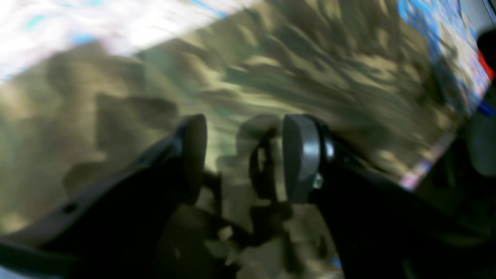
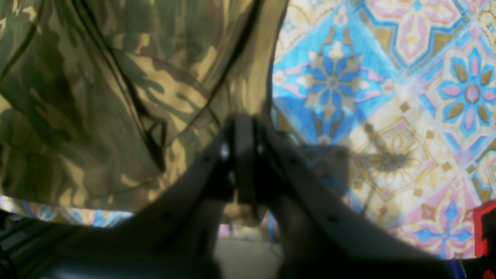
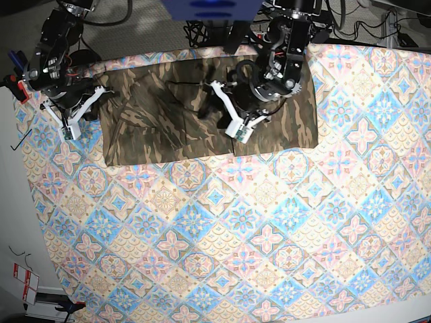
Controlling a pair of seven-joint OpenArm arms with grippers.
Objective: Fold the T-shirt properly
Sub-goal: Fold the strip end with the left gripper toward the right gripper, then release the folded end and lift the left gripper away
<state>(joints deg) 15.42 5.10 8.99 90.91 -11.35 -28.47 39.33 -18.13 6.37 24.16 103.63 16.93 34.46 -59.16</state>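
The camouflage T-shirt (image 3: 168,114) lies spread across the far part of the table. Part of its middle is folded over into a darker ridge. My left gripper (image 3: 227,111) hovers over the shirt's centre. In the blurred left wrist view this left gripper (image 1: 244,128) stands open, with only T-shirt (image 1: 310,69) cloth behind the gap. My right gripper (image 3: 84,108) sits at the shirt's left edge. In the right wrist view this right gripper (image 2: 244,120) is shut above that edge, and creases run across the T-shirt (image 2: 97,97) toward it.
A pastel blue-pink patterned tablecloth (image 3: 236,229) covers the table. A red clamp (image 2: 484,228) sits by the table's left edge, next to my right arm. Cables and a blue mount (image 3: 212,8) crowd the back edge. White tags (image 3: 23,282) lie off the table's left side.
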